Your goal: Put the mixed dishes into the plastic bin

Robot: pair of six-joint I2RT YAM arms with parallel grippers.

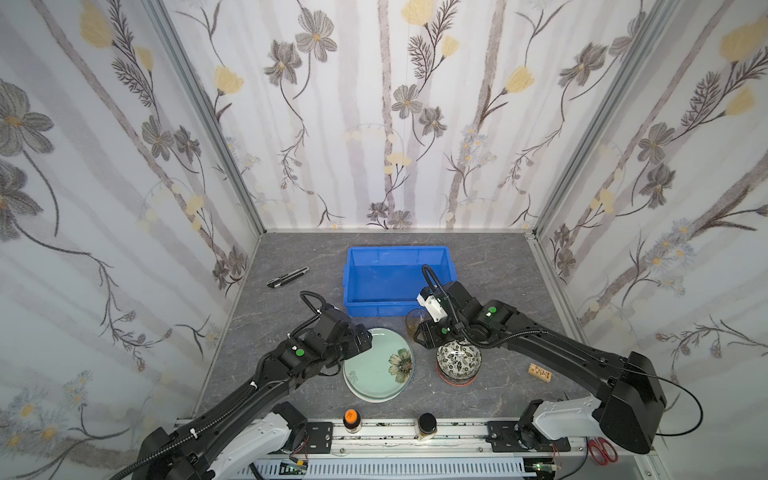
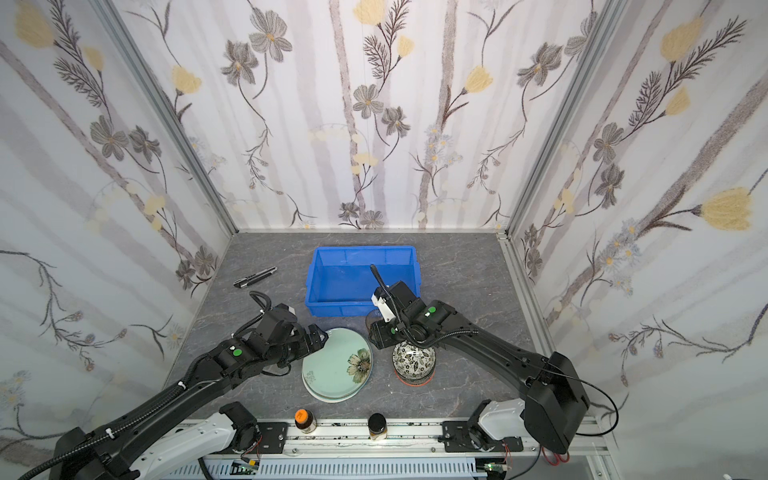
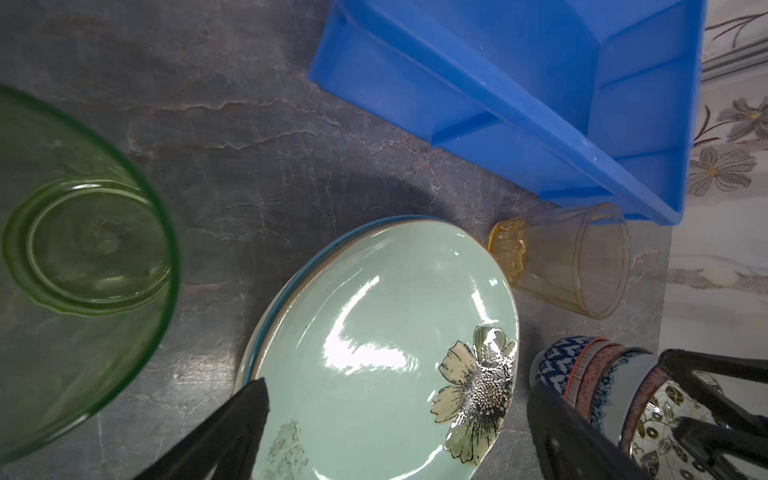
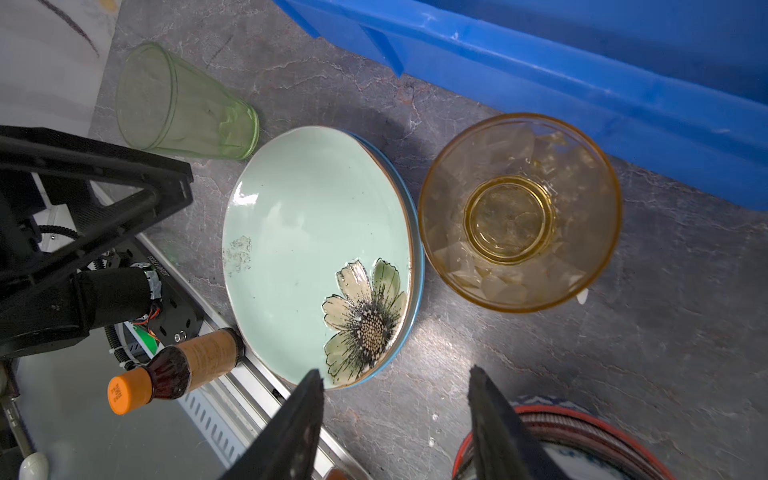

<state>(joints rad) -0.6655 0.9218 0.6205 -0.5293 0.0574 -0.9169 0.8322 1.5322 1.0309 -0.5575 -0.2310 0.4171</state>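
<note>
The blue plastic bin (image 1: pixel 353 282) stands empty at the back middle of the table. In front of it lies a stack of plates topped by a pale green flowered plate (image 1: pixel 376 368). Right of that is a stack of bowls with a black-white leaf bowl (image 1: pixel 458 358) on top. An amber tumbler (image 4: pixel 519 212) stands upright by the bin's near wall. A green tumbler (image 3: pixel 79 257) stands left of the plates, hidden under my left arm in both top views. My left gripper (image 3: pixel 397 388) is open above the plates' left edge. My right gripper (image 4: pixel 395 374) hangs open and empty between the amber tumbler and the bowls.
A black pen-like tool (image 1: pixel 287 277) lies at the back left. Two small jars, orange-lidded (image 1: pixel 351 417) and black-lidded (image 1: pixel 427 424), stand on the front rail. A small wooden block (image 1: pixel 540 372) lies right of the bowls. Red scissors (image 1: pixel 602 451) sit at the front right.
</note>
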